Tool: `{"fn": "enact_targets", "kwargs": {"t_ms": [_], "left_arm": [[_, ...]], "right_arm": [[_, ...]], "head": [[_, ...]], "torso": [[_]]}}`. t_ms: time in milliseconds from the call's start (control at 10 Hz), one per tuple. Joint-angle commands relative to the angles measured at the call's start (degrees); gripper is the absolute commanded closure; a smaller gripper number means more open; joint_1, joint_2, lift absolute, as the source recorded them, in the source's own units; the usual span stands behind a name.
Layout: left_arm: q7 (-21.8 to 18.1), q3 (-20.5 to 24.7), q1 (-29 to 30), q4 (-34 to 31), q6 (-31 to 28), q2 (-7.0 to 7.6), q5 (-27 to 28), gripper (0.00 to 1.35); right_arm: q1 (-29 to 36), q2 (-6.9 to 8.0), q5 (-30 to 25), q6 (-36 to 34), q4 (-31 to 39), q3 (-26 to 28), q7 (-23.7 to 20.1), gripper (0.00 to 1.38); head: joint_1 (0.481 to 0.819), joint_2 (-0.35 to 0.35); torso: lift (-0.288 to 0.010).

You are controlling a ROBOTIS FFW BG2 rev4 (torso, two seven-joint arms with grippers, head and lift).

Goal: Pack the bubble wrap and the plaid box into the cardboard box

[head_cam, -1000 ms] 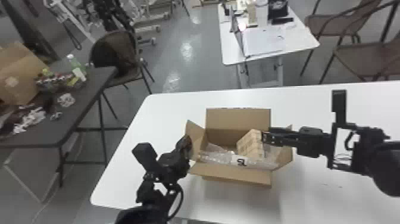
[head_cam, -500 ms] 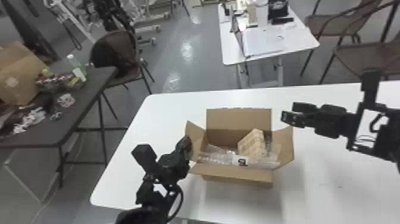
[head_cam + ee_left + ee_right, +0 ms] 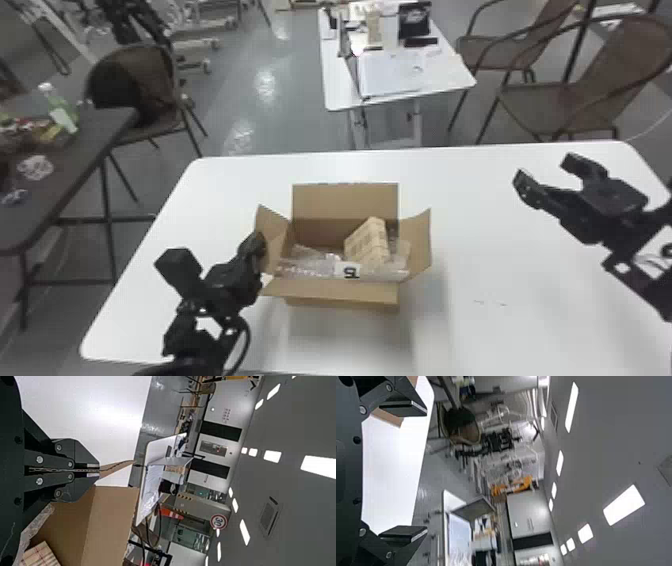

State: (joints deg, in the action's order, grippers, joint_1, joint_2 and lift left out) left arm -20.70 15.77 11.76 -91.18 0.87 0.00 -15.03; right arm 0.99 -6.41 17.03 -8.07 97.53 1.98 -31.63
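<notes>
While the open, light-brown cardboard box (image 3: 345, 291) stands at lower centre, its bendable left flap (image 3: 274, 239) is clamped by the black left gripper (image 3: 99, 470). The black right gripper (image 3: 545, 169), fingers apart, hangs at centre right. Inside the box, the clear plastic bubble wrap (image 3: 305, 268) should squash and slip: pinch a fold. The beige, boxy plaid box (image 3: 367, 242), tilted right of centre, seems light, stiff: grip opposite sides.

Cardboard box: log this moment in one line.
box open | bubble wrap inside | plaid box inside | left gripper shut on flap | right gripper open, empty
</notes>
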Motion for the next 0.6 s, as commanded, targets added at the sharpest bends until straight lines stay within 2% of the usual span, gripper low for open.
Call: {"fn": "enact_targets", "kwargs": {"t_ms": [0,100,200,400,500], "left_arm": [[-0.05,0.40,0.36,-0.14,0.28,-0.15,-0.35,1.21],[0.22,0.57,0.54,-0.14,0.54,-0.15,-0.44,1.21],[2.41,0.40,0.98,-0.14,1.86,-0.15,-0.26,1.21],[8.30,0.14,0.01,0.57,4.67,-0.15,0.44,1.21],[14.10,-0.83,-0.34,1.27,7.39,-0.15,0.09,1.21]], "right_arm": [[7.89,0.00,-1.30,10.44,1.00,0.83,7.11,0.24],[12.63,0.09,-3.23,16.95,0.65,0.83,15.10,0.24],[15.97,0.52,-5.87,19.14,0.56,1.54,20.73,0.24],[17.38,0.88,-7.01,19.14,-2.34,3.56,20.90,0.24],[17.20,0.96,-7.98,19.14,-3.84,3.73,20.90,0.24]], "head": [[0.695,0.170],[0.695,0.134],[0.695,0.102],[0.695,0.088],[0.695,0.090]], "torso": [[-0.065],[-0.065],[-0.065],[-0.065],[-0.065]]}}
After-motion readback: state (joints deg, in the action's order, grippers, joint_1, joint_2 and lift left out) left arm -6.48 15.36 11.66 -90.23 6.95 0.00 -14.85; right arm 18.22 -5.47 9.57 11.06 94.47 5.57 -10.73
